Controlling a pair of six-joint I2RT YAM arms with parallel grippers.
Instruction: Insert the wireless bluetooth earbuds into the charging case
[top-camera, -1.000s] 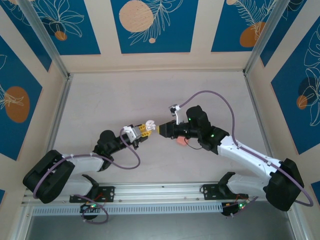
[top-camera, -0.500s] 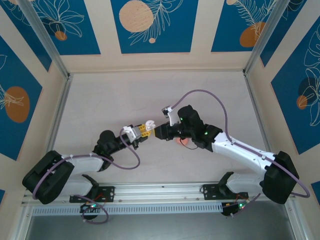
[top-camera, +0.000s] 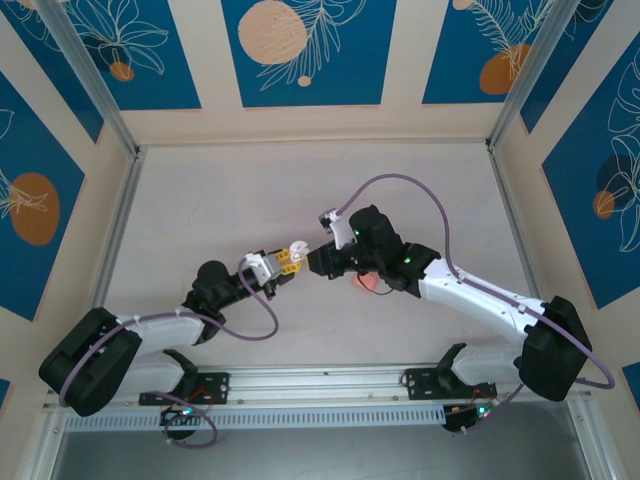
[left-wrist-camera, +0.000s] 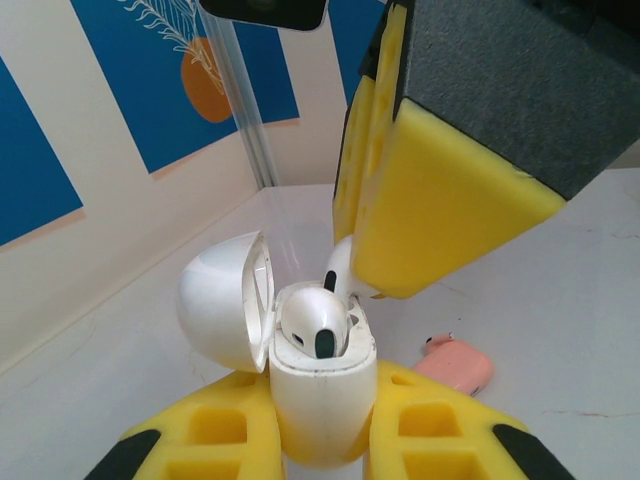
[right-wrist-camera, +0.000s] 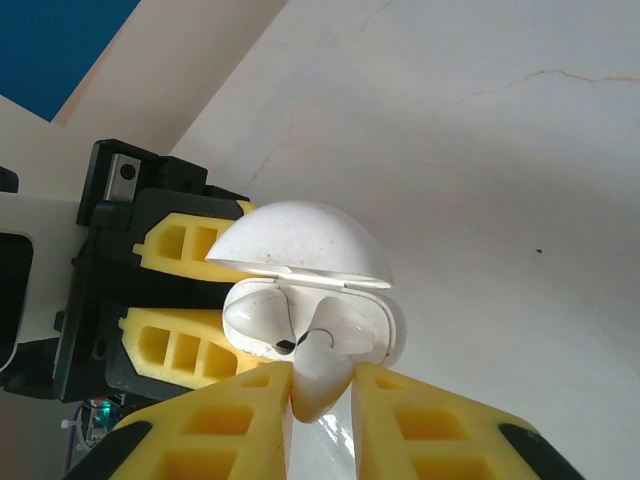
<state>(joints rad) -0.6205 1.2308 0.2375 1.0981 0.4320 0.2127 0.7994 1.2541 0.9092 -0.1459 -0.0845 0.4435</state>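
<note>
**A robot test cell in a lab**

Two white-and-black robot arms, the left arm (top-camera: 160, 323) and the right arm (top-camera: 480, 297), are bolted to an aluminium rail (top-camera: 320, 379) at the near edge of a pale bench (top-camera: 230, 190). Purple cables (top-camera: 395, 178) loop over them. Aluminium posts (top-camera: 92, 75) frame the bench. Walls (top-camera: 340, 60) of blue printed panels with leaves and orange discs close it in on three sides.

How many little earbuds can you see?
2. One earbud sits in the open white case held by the left jaws; the second earbud is pinched in the right jaws at the case's mouth.
</note>
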